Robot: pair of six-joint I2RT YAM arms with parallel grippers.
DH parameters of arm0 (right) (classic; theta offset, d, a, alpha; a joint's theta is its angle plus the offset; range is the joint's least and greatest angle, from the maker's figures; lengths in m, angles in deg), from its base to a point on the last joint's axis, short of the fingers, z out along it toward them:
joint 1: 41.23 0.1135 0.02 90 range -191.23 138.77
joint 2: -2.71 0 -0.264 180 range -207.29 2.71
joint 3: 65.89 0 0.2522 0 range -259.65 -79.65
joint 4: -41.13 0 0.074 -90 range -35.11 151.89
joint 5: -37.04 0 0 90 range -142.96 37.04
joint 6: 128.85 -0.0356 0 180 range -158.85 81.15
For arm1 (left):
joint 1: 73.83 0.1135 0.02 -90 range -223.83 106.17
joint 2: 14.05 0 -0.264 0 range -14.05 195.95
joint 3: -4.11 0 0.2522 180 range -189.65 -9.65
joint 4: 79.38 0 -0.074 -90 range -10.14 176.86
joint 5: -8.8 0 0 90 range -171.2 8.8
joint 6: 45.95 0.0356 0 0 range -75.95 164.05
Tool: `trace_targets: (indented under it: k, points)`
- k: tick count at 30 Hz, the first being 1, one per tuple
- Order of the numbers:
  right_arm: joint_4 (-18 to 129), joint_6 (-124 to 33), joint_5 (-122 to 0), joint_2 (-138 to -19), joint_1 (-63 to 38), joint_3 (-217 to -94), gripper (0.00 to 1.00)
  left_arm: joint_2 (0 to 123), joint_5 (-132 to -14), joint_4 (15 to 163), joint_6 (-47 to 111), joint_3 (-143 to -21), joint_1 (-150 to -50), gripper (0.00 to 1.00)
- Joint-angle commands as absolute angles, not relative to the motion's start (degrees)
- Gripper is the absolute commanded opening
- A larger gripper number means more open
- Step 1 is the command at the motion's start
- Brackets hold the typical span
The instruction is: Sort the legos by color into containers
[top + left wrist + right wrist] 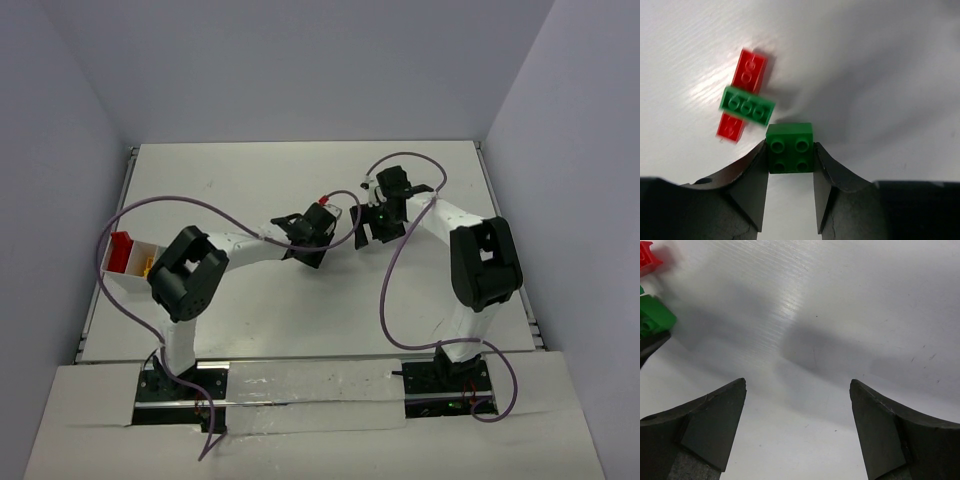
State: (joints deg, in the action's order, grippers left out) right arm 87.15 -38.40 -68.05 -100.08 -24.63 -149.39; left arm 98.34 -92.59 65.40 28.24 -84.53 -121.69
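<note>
My left gripper [790, 152] is shut on a green 2x2 lego [790, 146], gripped by its sides between the fingertips. Whether it is lifted off the table I cannot tell. Just beyond it on the left lies a long red lego [748, 75] with a green lego [747, 105] stacked across it. In the top view the left gripper [326, 218] is at mid-table beside the red lego [320, 206]. My right gripper [797, 390] is open and empty over bare table, just right of the left one [366, 228]. It sees the held green lego [656, 315] and a red lego [648, 257] at its far left.
A white divided container [112, 278] stands at the table's left edge, with red pieces [120, 253] in one compartment and yellow ones [148, 264] in the adjoining one. Purple cables loop over the table near both arms. Grey walls enclose the table.
</note>
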Motion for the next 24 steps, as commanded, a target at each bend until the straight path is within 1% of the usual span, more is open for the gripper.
trace_targets:
  k: [1, 3, 4, 6, 8, 10, 14, 16, 19, 21, 24]
  points:
    - [87.46, -37.63, -69.50, -95.05, -25.03, -150.31, 0.91, 81.74, -87.10, 64.59, 38.06, -79.08, -118.14, 0.00]
    - [86.83, -37.36, -70.41, -94.02, -24.64, -150.31, 0.92, 71.59, -76.05, 62.65, 43.09, -75.45, -114.57, 0.00]
    - [86.72, -37.28, -70.60, -93.83, -24.48, -150.39, 0.93, 68.70, -73.21, 61.19, 45.84, -74.86, -112.67, 0.00]
    - [86.49, -37.33, -70.96, -93.55, -23.98, -150.83, 0.94, 64.70, -69.57, 57.33, 49.54, -74.51, -107.60, 0.00]
    - [86.01, -37.44, -71.58, -93.39, -23.08, -151.31, 0.96, 61.36, -64.41, 49.47, 54.41, -76.00, -100.91, 0.00]
    - [85.92, -37.44, -71.50, -93.45, -22.15, -151.77, 1.00, 59.04, -61.64, 43.31, 57.72, -76.26, -95.60, 0.00]
    - [85.86, -37.27, -70.36, -93.44, -20.23, -152.30, 1.00, 55.50, -64.84, 38.30, 61.00, -72.76, -86.83, 0.00]
    - [85.95, -37.09, -70.19, -93.36, -19.64, -152.37, 1.00, 54.66, -68.78, 38.07, 61.19, -70.64, -83.53, 0.00]
    - [86.10, -36.91, -70.10, -93.43, -19.11, -152.51, 1.00, 55.92, -73.18, 37.20, 61.12, -69.86, -76.58, 0.00]
    - [86.09, -36.76, -70.18, -93.60, -19.17, -152.60, 1.00, 56.57, -74.78, 37.48, 61.18, -69.94, -74.18, 0.00]
    - [85.87, -36.76, -70.30, -93.91, -19.17, -152.31, 1.00, 57.67, -80.58, 38.85, 61.02, -69.98, -70.51, 0.00]
